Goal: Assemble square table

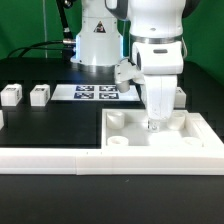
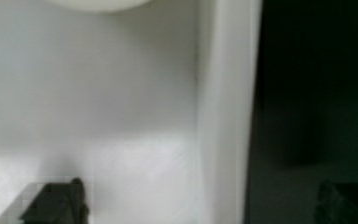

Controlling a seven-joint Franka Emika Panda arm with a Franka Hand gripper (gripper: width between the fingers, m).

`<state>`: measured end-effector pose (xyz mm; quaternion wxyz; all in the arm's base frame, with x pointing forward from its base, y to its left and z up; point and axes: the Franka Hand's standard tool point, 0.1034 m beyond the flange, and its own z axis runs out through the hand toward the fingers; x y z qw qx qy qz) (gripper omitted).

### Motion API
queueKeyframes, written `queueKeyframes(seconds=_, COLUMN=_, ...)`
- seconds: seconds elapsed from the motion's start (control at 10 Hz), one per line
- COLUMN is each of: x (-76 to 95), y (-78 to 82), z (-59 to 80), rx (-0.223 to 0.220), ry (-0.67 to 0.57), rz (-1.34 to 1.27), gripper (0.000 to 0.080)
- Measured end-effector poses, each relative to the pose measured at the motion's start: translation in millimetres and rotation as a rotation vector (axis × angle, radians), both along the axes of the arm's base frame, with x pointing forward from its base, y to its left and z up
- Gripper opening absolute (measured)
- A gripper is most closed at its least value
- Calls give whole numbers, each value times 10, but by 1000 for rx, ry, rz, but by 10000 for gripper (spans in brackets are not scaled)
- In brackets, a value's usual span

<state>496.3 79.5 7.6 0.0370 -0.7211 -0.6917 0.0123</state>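
The Panda's gripper point(image 1: 156, 124), fingers point(image 2: 51, 200) spread and empty, hangs low over the square table top point(image 1: 135, 130) beside the white rail point(image 1: 50, 160), seemingly done with its edge, a move up and away to a leg likely next, legs point(image 1: 38, 94) waiting well apart.

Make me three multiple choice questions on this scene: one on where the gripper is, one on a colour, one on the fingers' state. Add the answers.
1. Where is the gripper? A over the marker board; B down at the square table top; C over loose legs.
2. What colour is the square table top? A white; B red; C yellow.
3. How are the fingers? A pressed together; B clamped on a leg; C spread apart.
Answers: 1 B, the marker board and two legs lie off to the exterior view's left. 2 A, it is plain white. 3 C, the wrist view shows them wide apart, gripping nothing.
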Motion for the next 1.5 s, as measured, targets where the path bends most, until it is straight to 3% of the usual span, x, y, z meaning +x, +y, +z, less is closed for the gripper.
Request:
queueKeyframes(seconds=0.1, x=-26, y=0, z=99, rx=-9, ry=-11, rz=-78, gripper=649)
queueKeyframes(seconds=0.3, x=-251, y=82, z=335, rx=-34, ry=-23, rz=-201, gripper=649)
queueKeyframes(seconds=0.4, x=-341, y=173, z=422, rx=-43, ry=-31, rz=-305, gripper=649)
queueKeyframes(seconds=0.6, x=-450, y=499, z=585, rx=-69, ry=-36, rz=-641, gripper=649)
queueKeyframes(seconds=0.7, x=-438, y=568, z=584, rx=-64, ry=-36, rz=-650, gripper=649)
queueKeyframes(seconds=0.8, x=-379, y=505, z=573, rx=-51, ry=-25, rz=-738, gripper=649)
queueKeyframes(seconds=1.0, x=-402, y=547, z=569, rx=-55, ry=-17, rz=-857, gripper=649)
queueKeyframes(seconds=1.1, x=-443, y=576, z=544, rx=-67, ry=2, rz=-999, gripper=649)
queueKeyframes(seconds=1.3, x=-665, y=764, z=446, rx=-138, ry=59, rz=-1259, gripper=649)
queueKeyframes(seconds=1.5, x=-802, y=931, z=381, rx=-170, ry=72, rz=-1357, gripper=649)
